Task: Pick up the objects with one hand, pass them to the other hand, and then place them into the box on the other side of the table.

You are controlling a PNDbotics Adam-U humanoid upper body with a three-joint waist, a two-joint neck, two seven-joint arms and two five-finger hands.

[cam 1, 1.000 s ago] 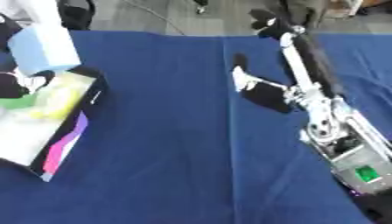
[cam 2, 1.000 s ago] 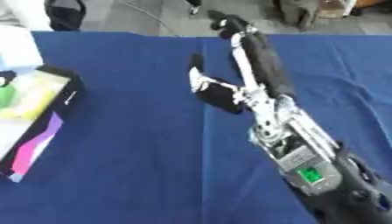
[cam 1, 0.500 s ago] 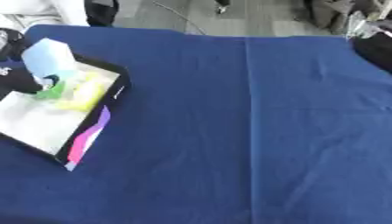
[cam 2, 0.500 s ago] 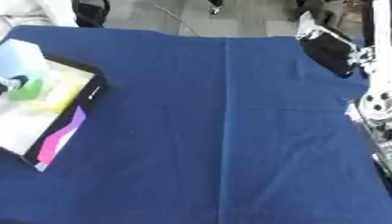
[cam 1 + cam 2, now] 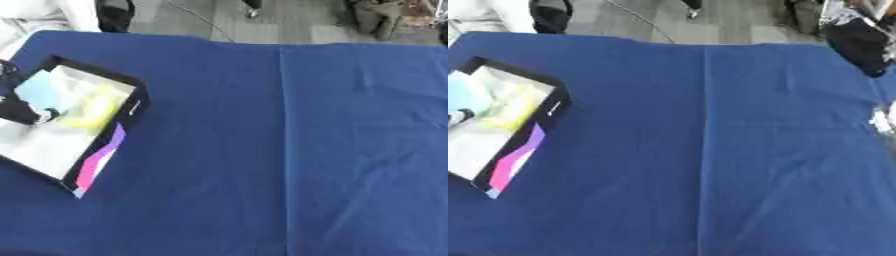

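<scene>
Finding the box sitting askew at the left side of the blue tabletop, on the robot's left, probably because this is the far side from where the objects are starting

Seeing inside it a light blue object and just beside it a yellow-green object, only the latter lying on the pale bottom, so judging that one as delivered

Noticing a dark shape at the box's left edge, touching the light blue object; taking it for the left hand, maybe releasing there, but not being able to tell if spread or curled

Making out the right hand as a black form at the far right corner, well apart from the box; again not being able to tell its fingers

Finding nothing more to pick on the cloth in view, so guessing the task is nearly finishing
</scene>
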